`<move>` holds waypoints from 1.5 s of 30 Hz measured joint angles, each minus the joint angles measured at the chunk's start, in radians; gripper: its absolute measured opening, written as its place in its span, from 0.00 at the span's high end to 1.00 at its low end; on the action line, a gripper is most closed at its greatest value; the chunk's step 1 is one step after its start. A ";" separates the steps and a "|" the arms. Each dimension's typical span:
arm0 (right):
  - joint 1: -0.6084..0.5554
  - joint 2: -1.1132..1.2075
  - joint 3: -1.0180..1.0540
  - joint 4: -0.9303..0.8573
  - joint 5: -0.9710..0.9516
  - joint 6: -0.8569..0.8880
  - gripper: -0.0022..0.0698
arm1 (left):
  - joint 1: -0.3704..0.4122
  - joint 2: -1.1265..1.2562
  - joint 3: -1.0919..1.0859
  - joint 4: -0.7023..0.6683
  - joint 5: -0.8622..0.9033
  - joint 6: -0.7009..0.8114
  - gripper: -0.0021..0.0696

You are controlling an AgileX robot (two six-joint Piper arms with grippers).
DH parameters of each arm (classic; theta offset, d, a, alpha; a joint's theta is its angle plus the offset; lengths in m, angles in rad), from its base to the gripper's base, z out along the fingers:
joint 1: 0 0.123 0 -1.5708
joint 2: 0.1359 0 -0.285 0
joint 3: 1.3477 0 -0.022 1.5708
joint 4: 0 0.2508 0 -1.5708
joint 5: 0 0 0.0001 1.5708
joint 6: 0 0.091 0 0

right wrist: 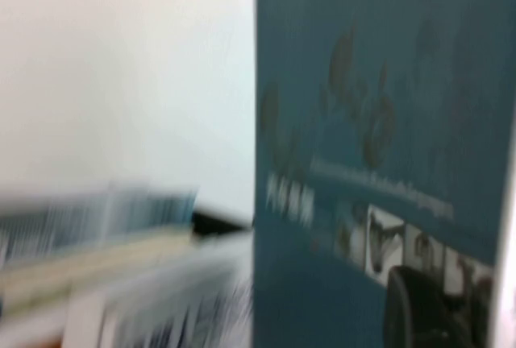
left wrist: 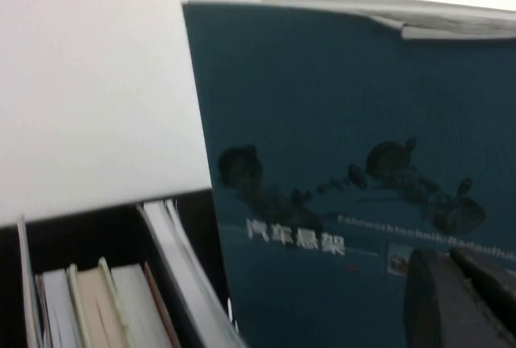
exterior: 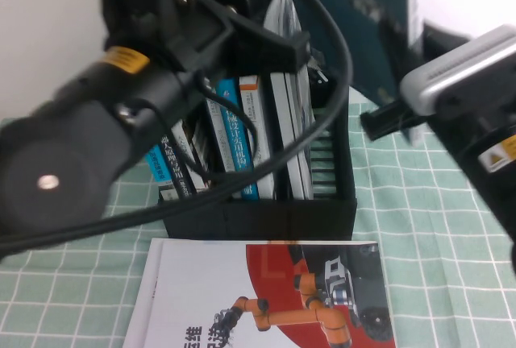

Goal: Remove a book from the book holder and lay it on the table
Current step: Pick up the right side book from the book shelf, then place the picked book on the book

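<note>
Now | book holder (exterior: pixel 322 203): blue-spined books (exterior: pixel 234 134) inside | right gripper (exterior: pixel 387 118) jaws clamp book (exterior: pixel 379 26) aloft | left gripper (exterior: pixel 302 46) jaws unclear

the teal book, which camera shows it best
The left wrist view: the teal book fills its middle and right, cover drawing and title readable. The right wrist view shows it blurred; the high view only a strip above the book holder, right gripper beside it, left gripper over the holder.

Occlusions and blur
Left arm (exterior: pixel 97 122) hides book holder (exterior: pixel 330 163) at 10 o'clock; book (exterior: pixel 379 18) cropped at 12; right wrist blurred.
</note>
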 joint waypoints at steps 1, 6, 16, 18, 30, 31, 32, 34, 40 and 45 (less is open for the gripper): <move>0.000 -0.033 0.000 0.000 -0.003 -0.015 0.78 | 0.000 -0.027 0.000 0.000 0.003 0.000 0.97; 0.000 -0.185 0.007 -0.034 0.020 -0.055 0.78 | 0.000 -0.163 0.000 0.002 0.059 0.011 0.97; -0.002 -0.531 -0.035 -0.495 0.403 0.072 0.78 | 0.000 -0.412 0.000 0.006 0.173 0.093 0.97; -0.002 -0.586 -0.046 -0.606 0.484 0.203 0.78 | 0.000 -0.453 0.000 -0.003 0.197 0.141 0.97; -0.002 -0.588 -0.051 -1.806 0.428 1.271 0.78 | 0.000 -0.533 0.000 -0.026 0.642 0.186 0.97; -0.002 -0.566 -0.051 -1.863 0.388 1.327 0.78 | 0.000 -0.533 0.000 -0.003 0.683 0.158 0.97; -0.002 -0.542 -0.051 -1.910 0.356 1.371 0.78 | 0.000 -0.533 0.000 0.029 0.733 0.125 0.97; -0.002 -0.496 -0.051 -1.971 0.314 1.416 0.78 | 0.000 -0.533 0.000 0.111 0.810 0.044 0.97; -0.001 -0.346 -0.051 -2.017 0.313 1.408 0.78 | 0.000 -0.533 0.000 0.579 0.989 -0.422 0.97; -0.001 -0.211 -0.065 -1.939 0.395 1.254 0.78 | 0.000 -0.536 0.000 0.990 1.119 -0.820 0.97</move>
